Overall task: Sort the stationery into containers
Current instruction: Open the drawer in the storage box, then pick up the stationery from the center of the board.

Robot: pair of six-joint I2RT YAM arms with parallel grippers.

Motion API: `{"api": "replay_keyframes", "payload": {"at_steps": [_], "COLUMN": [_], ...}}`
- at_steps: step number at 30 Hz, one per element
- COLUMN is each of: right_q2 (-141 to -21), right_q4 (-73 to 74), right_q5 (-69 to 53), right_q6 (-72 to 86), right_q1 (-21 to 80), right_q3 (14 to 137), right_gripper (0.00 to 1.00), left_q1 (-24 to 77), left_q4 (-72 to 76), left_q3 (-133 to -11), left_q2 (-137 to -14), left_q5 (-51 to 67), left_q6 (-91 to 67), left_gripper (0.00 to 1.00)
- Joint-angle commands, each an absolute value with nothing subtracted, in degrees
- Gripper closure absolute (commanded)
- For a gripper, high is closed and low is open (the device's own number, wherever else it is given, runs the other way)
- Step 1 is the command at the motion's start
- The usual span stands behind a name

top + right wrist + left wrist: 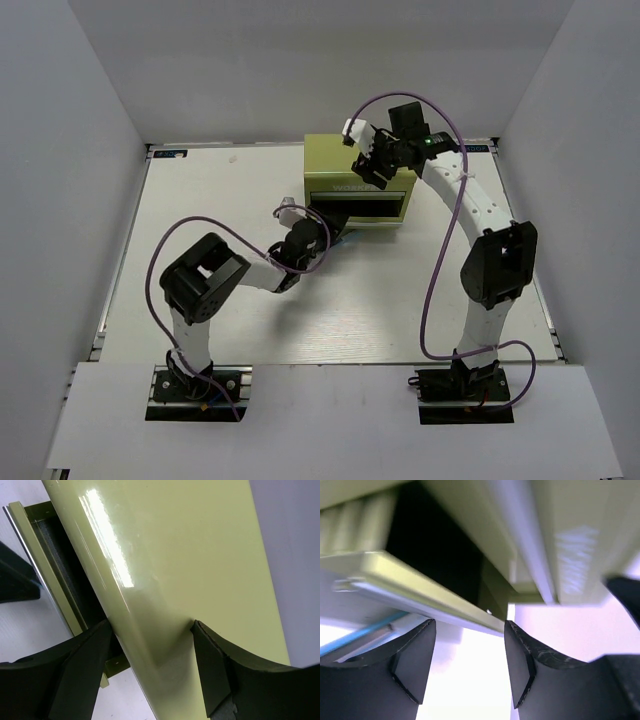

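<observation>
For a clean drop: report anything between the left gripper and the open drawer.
Nothing visible does. The left gripper, open, sits at the front edge of the open drawer, its inside too dark to read.

- A robotics lab test cell is shown.
- A white table (230,190) is enclosed by plain pale walls (60,200) on three sides.
- A left robot arm (205,280) and a right robot arm (497,262) are bolted at the table's near edge.

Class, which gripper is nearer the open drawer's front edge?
Left. The left gripper sits just in front of the drawer. The right gripper is up at the chest top, behind the drawer.
</observation>
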State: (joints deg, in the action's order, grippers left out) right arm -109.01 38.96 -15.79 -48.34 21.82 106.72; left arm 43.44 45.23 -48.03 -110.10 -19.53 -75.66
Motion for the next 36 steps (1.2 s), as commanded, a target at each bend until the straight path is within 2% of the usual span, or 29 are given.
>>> {"api": "replay_keyframes", "payload": {"at_steps": [1,3,6,7,8,11,16,19,23,36], "right_q2": [-109.43,-108.38,-106.88,-106.44,-106.35,-104.51,-102.48,-102.13,-101.78,-101.25], "right_q4": [41.22,41.22,41.13,40.96,40.78,40.34,39.38,39.11,39.20,39.02], "right_q5": [-14.76,-15.12,-15.64,-16.08,-16.08,-16.44,-16.87,-16.87,-17.14,-17.93], "right_q6": [-47.11,-47.63,-48.08,-48.42,-48.51,-48.69,-48.61,-48.43,-48.25,-47.90], "right_q1": [21.09,20.83,20.92,20.83,20.92,20.74,20.65,20.39,19.95,18.98], "right_q3": [103.45,102.31,100.47,99.68,99.32,96.95,93.96,93.43,93.34,92.20], "right_gripper": [0.29,0.29,0.29,0.29,0.29,0.29,0.29,0.29,0.29,0.29], "left_q1": [43.33,43.85,43.86,43.86,43.86,43.86,43.86,43.86,43.86,44.91], "left_q4": [42.03,38.95,29.29,25.35,23.49,15.68,8.44,6.60,6.59,7.12], "left_q3": [-47.64,-48.25,-47.73,-47.72,-47.72,-48.25,-50.09,-51.41,-52.82,-57.91], "left_q2": [-102.93,-99.50,-95.12,-94.31,-93.52,-92.72,-93.25,-94.56,-96.06,-104.40], "left_q5": [-13.02,-9.07,-5.72,-4.32,-3.44,0.25,0.44,-1.83,-5.09,-12.12], "left_q6": [-64.37,-60.31,-53.89,-49.27,-46.17,-34.86,-23.57,-18.82,-15.30,-7.92], "left_gripper": [0.33,0.35,0.44,0.57,0.64,0.76,0.73,0.58,0.50,0.48]}}
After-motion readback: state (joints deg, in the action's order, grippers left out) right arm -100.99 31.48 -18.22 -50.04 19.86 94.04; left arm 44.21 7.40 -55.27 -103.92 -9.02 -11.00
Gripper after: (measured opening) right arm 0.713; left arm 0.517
